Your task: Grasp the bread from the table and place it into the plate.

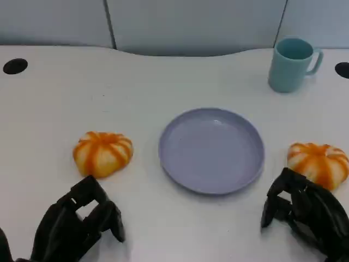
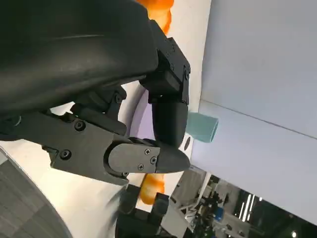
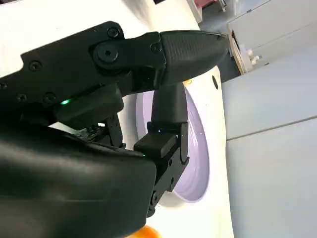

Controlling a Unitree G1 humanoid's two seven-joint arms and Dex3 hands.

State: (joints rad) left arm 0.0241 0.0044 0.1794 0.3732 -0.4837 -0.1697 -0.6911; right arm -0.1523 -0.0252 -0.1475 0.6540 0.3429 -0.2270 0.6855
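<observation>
Both hands hold nothing: left hand [image 1: 76, 224] and right hand [image 1: 305, 213] hover with fingers nearly closed, near on the bench [image 1: 49, 114]. Beyond each lies bread [image 1: 103, 153], plate [image 1: 180, 164] between. The right bread [image 1: 319, 162], just beside the fingers, could get knocked away.

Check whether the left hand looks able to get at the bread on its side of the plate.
Probably yes: the left hand sits just short of the left bread holding nothing, bare table between them.
</observation>
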